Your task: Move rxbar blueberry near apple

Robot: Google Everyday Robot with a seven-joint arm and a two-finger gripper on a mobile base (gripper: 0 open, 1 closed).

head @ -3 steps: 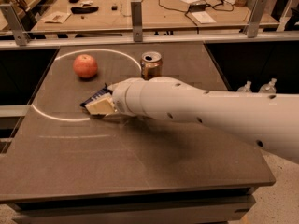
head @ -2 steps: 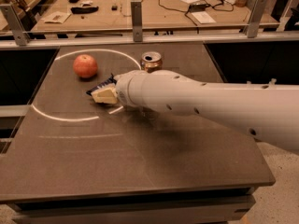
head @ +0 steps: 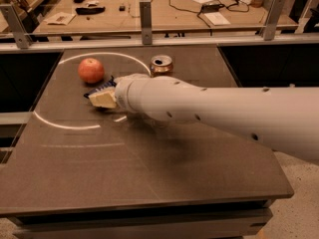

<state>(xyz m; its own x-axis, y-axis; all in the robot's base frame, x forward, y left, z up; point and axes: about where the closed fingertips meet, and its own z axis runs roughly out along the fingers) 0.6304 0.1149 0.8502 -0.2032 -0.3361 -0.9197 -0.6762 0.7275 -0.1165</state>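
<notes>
Claw (head: pixel 104 97) location: at the left end of the arm (head: pixel 214 111), over the left-rear part of the table (head: pixel 149 173). You see it closed on the rxbar blueberry (head: pixel 101 88), whose dark-blue edge projects from the tip toward the left. A pale piece sits directly below that edge; you cannot tell whether it belongs to the wrapper or to the claw.

Refer to the following items, largest first:

1. Table: dark, flat surface beneath the claw, extending forward and to the right of it.
2. Arm: thick white tube with small holes, running from the claw to the right edge of the view.
3. White arc (head: pixel 62 126): painted line on the table, curving around the claw on its left, front and rear.
4. Apple (head: pixel 91 69): red-orange, resting on the table near the claw, to its rear-left, apart from the bar.
5. Gold can (head: pixel 161 64): upright, behind and to the right of the claw, beside the arm.
</notes>
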